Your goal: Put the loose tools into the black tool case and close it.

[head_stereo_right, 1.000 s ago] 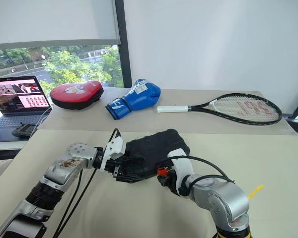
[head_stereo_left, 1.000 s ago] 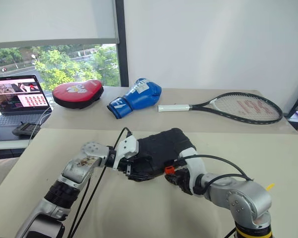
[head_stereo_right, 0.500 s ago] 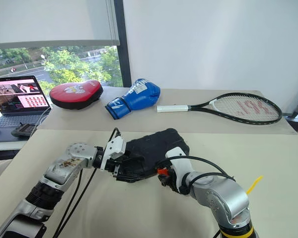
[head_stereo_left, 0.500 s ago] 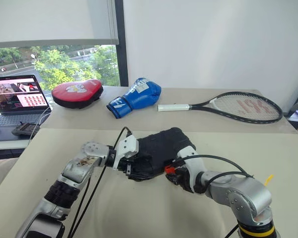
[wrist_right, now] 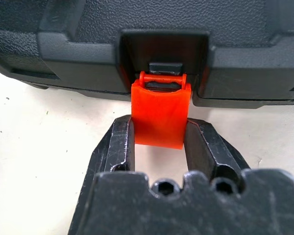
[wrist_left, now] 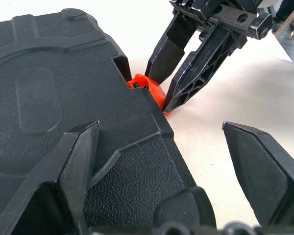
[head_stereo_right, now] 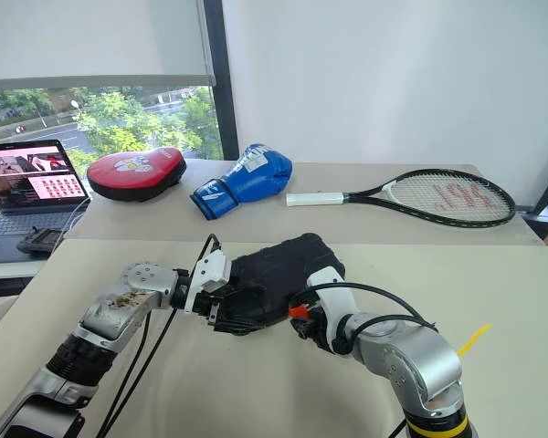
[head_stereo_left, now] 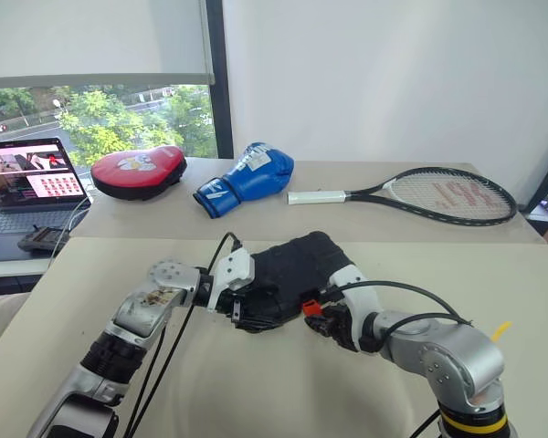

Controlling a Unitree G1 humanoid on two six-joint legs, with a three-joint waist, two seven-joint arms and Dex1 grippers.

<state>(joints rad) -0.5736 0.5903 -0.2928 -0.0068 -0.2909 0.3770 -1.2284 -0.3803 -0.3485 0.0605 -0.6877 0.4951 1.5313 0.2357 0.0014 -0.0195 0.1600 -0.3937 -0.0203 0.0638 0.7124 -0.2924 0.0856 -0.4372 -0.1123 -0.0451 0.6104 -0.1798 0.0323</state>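
Orange latch (wrist_right: 159,115) on the black tool case (head_stereo_left: 292,274) is sitting pinched between the right end effector (wrist_right: 159,147) fingers, the case lying shut on the near worktop (head_stereo_left: 256,383), so whatever is inside is hidden. Left end effector (wrist_left: 166,166) is spread wide, one finger resting on the case shell, the other off its edge; its wrist is covering the case's left end in the head views.
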